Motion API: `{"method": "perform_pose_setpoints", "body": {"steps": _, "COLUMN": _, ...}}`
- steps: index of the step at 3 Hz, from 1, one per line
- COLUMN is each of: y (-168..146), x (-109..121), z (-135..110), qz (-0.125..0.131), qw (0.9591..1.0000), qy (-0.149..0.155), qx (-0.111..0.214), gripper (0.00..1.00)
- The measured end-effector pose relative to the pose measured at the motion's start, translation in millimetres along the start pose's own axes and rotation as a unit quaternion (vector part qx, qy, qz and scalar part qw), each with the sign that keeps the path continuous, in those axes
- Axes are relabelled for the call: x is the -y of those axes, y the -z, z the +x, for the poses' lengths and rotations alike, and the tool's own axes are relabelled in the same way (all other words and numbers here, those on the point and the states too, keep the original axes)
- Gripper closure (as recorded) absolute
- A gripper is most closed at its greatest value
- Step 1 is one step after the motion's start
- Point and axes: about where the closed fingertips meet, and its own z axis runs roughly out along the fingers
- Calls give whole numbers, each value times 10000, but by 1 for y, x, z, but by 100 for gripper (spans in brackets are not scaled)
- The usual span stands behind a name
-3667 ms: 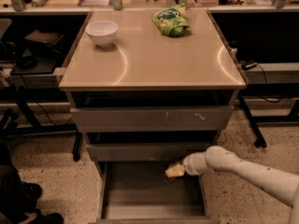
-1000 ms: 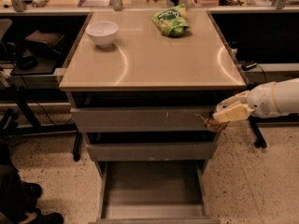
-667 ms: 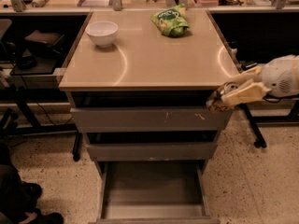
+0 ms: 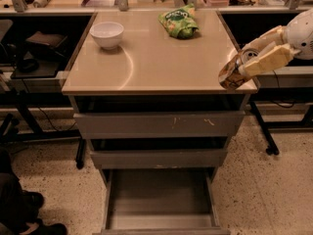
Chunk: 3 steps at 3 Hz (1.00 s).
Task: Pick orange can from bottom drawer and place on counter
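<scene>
My gripper (image 4: 244, 62) comes in from the right and is shut on the orange can (image 4: 231, 74). The can is tilted, with its silver top facing up and right. It hangs over the front right corner of the beige counter (image 4: 156, 58). The bottom drawer (image 4: 160, 199) is pulled open below and its grey floor is bare. My white arm (image 4: 298, 35) reaches in from the right edge of the view.
A white bowl (image 4: 107, 34) stands at the counter's back left. A green snack bag (image 4: 178, 22) lies at the back middle. Two upper grey drawers (image 4: 159, 125) are closed. Dark desks and cables flank the cabinet on both sides.
My gripper has lifted the orange can from the bottom drawer up past the drawer fronts to the counter's front right corner. The drawer now lies empty.
</scene>
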Motion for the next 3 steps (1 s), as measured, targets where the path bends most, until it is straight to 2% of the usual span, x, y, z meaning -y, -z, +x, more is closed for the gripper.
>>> {"method": "perform_pose_setpoints", "body": {"steps": 1, "y": -2, "x": 6, "z": -3, "qz": 10, "qw": 10000, "qy": -49, "qx": 37, "gripper": 100}}
{"method": "perform_pose_setpoints", "body": {"steps": 2, "y": -34, "x": 31, "z": 27, "qz": -374, "qw": 9973, "qy": -588, "qx": -239, "gripper": 100}}
{"method": "perform_pose_setpoints", "body": {"steps": 3, "y": -62, "x": 46, "z": 50, "qz": -729, "qw": 9916, "qy": -871, "qx": -618, "gripper": 100}}
